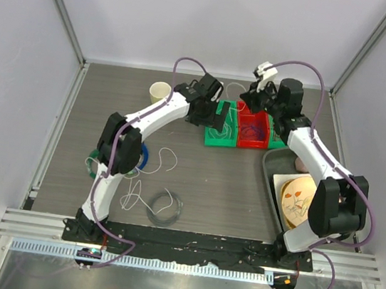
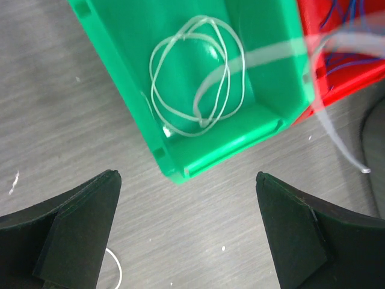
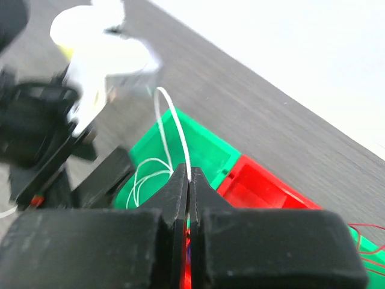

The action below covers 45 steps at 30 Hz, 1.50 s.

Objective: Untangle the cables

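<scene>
Plainly, the right end effector [image 3: 189, 179] is pinched fully together on a white cable [image 3: 172, 120], gripping it above the seam between the green bin [image 3: 207, 147] and the red bin [image 3: 264, 192]. From the tips the strand climbs, arcs over toward the left arm and drops into the green bin, where the rest appears to lie coiled. The left end effector [image 2: 187, 226] hangs by that bin's end wall, spread wide and holding nothing, so it is the nearer arm to the coil. Freeing the strand likely means drawing it up and rightward, along its length.
</scene>
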Each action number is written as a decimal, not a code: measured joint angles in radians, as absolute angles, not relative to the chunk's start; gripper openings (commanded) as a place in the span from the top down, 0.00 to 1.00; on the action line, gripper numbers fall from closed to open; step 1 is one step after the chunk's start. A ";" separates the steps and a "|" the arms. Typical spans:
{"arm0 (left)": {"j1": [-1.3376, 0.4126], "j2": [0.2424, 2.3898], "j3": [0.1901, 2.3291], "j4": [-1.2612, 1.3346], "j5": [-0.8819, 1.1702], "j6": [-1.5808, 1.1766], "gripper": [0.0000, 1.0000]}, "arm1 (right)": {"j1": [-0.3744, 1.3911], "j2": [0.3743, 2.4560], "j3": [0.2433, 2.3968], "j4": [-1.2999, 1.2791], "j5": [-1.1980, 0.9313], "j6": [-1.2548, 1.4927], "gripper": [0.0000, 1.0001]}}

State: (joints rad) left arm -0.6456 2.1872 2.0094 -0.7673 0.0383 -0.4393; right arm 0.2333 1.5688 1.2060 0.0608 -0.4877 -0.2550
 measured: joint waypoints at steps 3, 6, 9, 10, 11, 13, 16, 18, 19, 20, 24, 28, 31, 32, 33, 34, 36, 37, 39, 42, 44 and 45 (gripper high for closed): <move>-0.646 2.154 1.934 -0.764 0.051 -0.430 0.00 | 0.233 1.590 1.253 0.088 -0.420 -0.169 0.99; -0.646 2.109 1.864 -0.739 0.065 -0.422 0.00 | 0.231 1.631 1.287 0.116 -0.408 -0.091 0.99; -0.646 2.011 1.743 -0.689 0.088 -0.420 0.00 | 0.237 1.674 1.285 0.131 -0.400 -0.014 0.99; -0.646 1.966 1.696 -0.674 0.095 -0.423 0.00 | 0.265 1.711 1.269 0.133 -0.329 0.029 0.99; -0.646 1.873 1.621 -0.652 0.099 -0.437 0.00 | 0.268 1.713 1.267 0.132 -0.324 0.030 0.99; -0.646 1.765 1.530 -0.569 0.077 -0.459 0.00 | 0.313 1.733 1.260 0.121 -0.209 0.053 0.99; -0.646 1.559 1.357 -0.525 -0.018 -0.521 0.00 | 0.409 1.773 1.260 0.112 -0.012 0.093 0.99; -0.646 1.437 1.255 -0.506 -0.097 -0.571 0.00 | 0.463 1.805 1.261 0.098 0.119 0.133 0.99; -0.646 1.373 1.195 -0.496 -0.140 -0.601 0.00 | 0.488 1.824 1.261 0.084 0.176 0.154 0.99; -0.645 1.300 1.119 -0.490 -0.189 -0.639 0.00 | 0.511 1.843 1.261 0.073 0.226 0.175 0.99; -0.643 1.110 0.919 -0.528 -0.334 -0.763 0.00 | 0.558 1.910 1.261 0.032 0.362 0.241 0.99; -0.640 0.943 0.779 -0.572 -0.409 -0.860 0.00 | 0.573 1.950 1.265 0.001 0.425 0.296 0.98; -0.639 0.846 0.736 -0.616 -0.449 -0.908 0.00 | 0.574 1.962 1.271 -0.034 0.451 0.323 0.91; -0.639 0.821 0.730 -0.629 -0.464 -0.919 0.00 | 0.574 1.962 1.272 -0.038 0.454 0.326 0.89; -0.639 0.801 0.728 -0.641 -0.477 -0.931 0.00 | 0.574 1.962 1.274 -0.041 0.455 0.329 0.82; -0.639 0.784 0.727 -0.652 -0.489 -0.939 0.00 | 0.574 1.962 1.277 -0.043 0.455 0.329 0.77; -0.639 0.763 0.724 -0.669 -0.499 -0.947 0.00 | 0.573 1.961 1.285 -0.045 0.452 0.325 0.62; -0.639 0.757 0.722 -0.675 -0.500 -0.948 0.00 | 0.573 1.957 1.287 -0.047 0.450 0.323 0.57; -0.639 0.755 0.719 -0.690 -0.503 -0.953 0.00 | 0.573 1.943 1.287 -0.059 0.442 0.316 0.45; -0.639 0.760 0.714 -0.721 -0.507 -0.958 0.00 | 0.573 1.893 1.284 -0.089 0.425 0.295 0.35; -0.639 0.768 0.714 -0.731 -0.510 -0.959 0.00 | 0.573 1.833 1.269 -0.099 0.402 0.279 0.25; -0.639 0.775 0.714 -0.731 -0.512 -0.958 0.00 | 0.574 1.804 1.260 -0.100 0.390 0.269 0.25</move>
